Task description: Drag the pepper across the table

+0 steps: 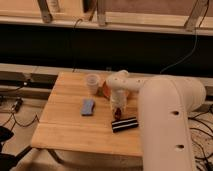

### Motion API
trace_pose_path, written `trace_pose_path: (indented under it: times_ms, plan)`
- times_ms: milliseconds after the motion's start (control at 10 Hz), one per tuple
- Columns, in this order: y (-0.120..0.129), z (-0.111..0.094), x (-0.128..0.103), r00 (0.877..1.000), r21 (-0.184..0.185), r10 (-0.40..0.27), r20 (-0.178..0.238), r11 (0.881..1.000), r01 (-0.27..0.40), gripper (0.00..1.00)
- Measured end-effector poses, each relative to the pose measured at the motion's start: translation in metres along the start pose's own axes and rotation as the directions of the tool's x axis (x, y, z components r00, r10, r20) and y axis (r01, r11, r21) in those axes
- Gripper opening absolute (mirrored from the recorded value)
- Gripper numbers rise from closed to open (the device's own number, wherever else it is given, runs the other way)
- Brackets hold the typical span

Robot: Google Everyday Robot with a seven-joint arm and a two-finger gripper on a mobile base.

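Observation:
The pepper (118,114) is a small dark reddish-brown object on the light wooden table (65,127), right of the middle. My gripper (118,107) points down from the white arm and sits right on top of the pepper, hiding its upper part. The arm's large white body (165,125) fills the right of the view.
A black-and-white striped bar (125,124) lies just in front of the pepper. A blue sponge-like block (88,106) lies to its left. A pale cup (92,82) stands at the back, with an orange-brown object (104,91) beside it. Cables lie on the floor.

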Motion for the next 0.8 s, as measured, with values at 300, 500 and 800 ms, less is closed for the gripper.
trace_pose_path:
  times_ms: [300,500,800]
  plan:
    - [-0.012,-0.011,-0.004,0.999,-0.003,0.032,0.035,0.999,-0.032,0.00]
    - [-0.029,-0.015,-0.003,0.997,0.009,0.066,0.049,0.998,-0.067,0.00]
    - [-0.055,-0.011,-0.003,0.991,0.034,0.125,0.043,0.991,-0.127,0.00]
